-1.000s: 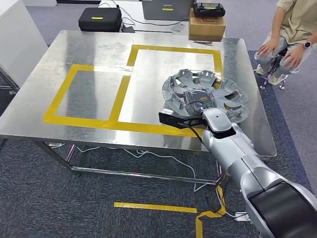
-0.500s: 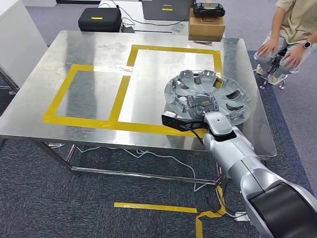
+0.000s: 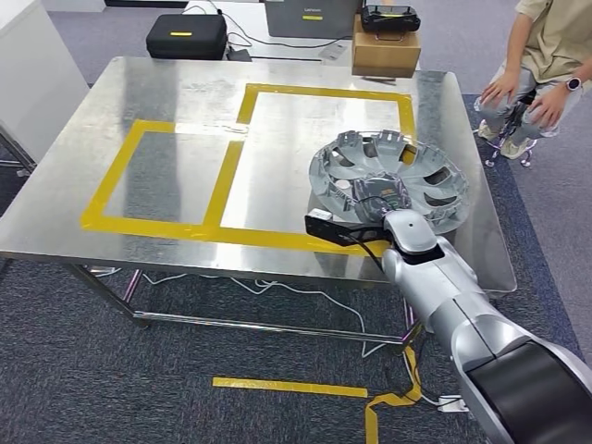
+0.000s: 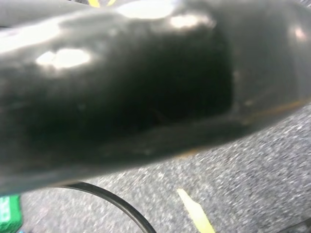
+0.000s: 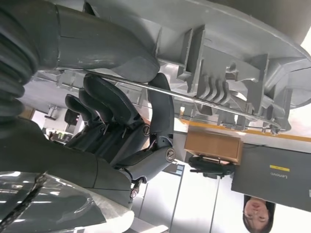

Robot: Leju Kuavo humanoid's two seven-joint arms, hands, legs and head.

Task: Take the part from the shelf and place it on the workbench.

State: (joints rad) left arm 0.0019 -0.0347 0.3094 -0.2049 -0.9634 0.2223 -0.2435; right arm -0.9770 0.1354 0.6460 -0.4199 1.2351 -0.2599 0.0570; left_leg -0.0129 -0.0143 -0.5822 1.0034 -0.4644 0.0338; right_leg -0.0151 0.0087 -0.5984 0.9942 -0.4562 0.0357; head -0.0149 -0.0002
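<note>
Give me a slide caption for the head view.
Right hand holds a silver plastic wheel cover over the steel workbench.

Lab: taped steel workbench [image 3: 175,102], equipment cases [image 3: 187,35], carpet [image 3: 140,388].

The right robot hand [image 3: 377,196] hides some of the part; the person [image 3: 541,55] is cut off

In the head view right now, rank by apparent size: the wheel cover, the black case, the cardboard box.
1. Wheel cover, clearly largest, though it is nearest the camera.
2. Black case.
3. Cardboard box, close to the case; unsure.
</note>
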